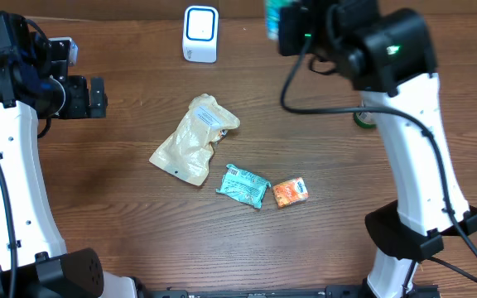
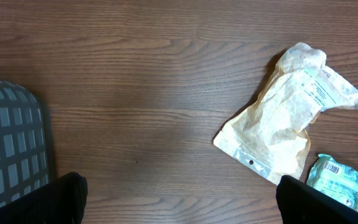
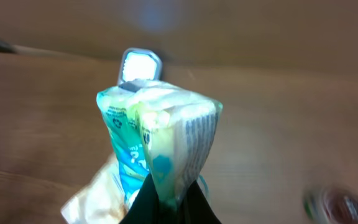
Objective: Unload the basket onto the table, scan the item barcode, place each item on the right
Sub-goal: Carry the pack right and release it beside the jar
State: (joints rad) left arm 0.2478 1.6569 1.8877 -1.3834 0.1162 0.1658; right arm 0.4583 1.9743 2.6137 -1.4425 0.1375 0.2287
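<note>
- Packet (image 3: 157,146): pinched in my right gripper (image 3: 166,199), jaws pressed on its bottom edge, held up above the table, scanner (image 3: 138,67) behind it in the wrist view.
- Risk: barcode strip sits on the packet's side fold, angled off from the scanner; scan probably fails unless I turn it.
- Risk: grip is only on a thin seam, so the packet could slip or flop.
- Wrist view is blurred; can't read the code.
- Left gripper (image 1: 89,97) spread wide, holding nothing, near the left edge.
- Room: scanner (image 1: 200,33) at the far table edge, bare wood around it.
- Pouch (image 1: 192,138), teal pack (image 1: 243,185), orange pack (image 1: 289,192) lie mid-table, well apart from the scanner.
</note>
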